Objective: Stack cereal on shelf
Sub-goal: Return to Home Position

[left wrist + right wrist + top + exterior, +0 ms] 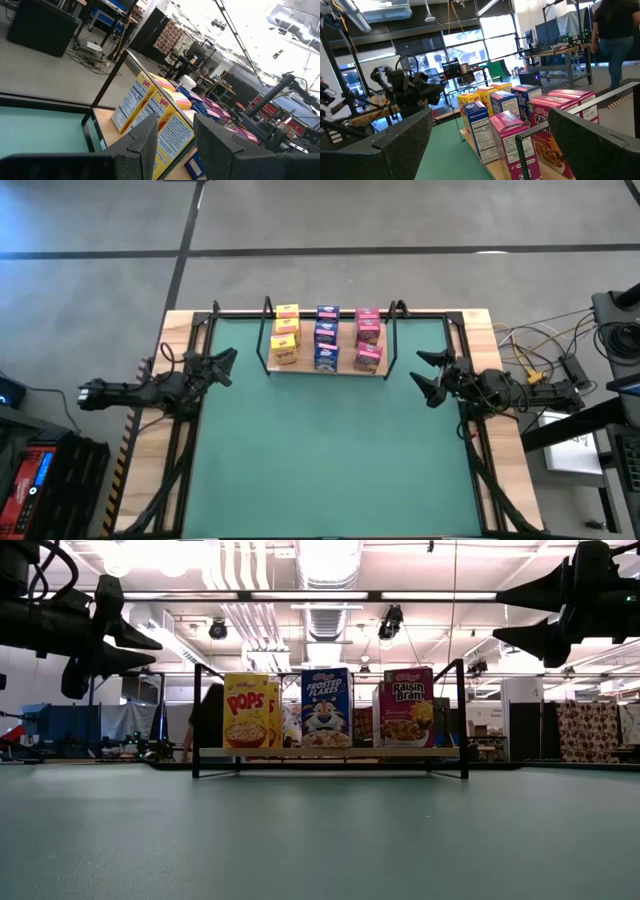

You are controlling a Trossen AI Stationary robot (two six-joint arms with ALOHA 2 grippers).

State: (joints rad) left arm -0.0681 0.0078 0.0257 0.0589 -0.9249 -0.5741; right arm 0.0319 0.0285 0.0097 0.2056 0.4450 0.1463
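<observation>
Front lbls: yellow box [247,710] POPS, blue box [326,707] FROSTED FLAKES, pink box [407,707] RAISIN BRAN (low view).

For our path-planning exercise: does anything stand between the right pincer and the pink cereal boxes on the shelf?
Yes: the black wire upright at that end of the shelf stands between the open right pincer and the pink cereal boxes. Otherwise only bare green mat lies between them.
</observation>
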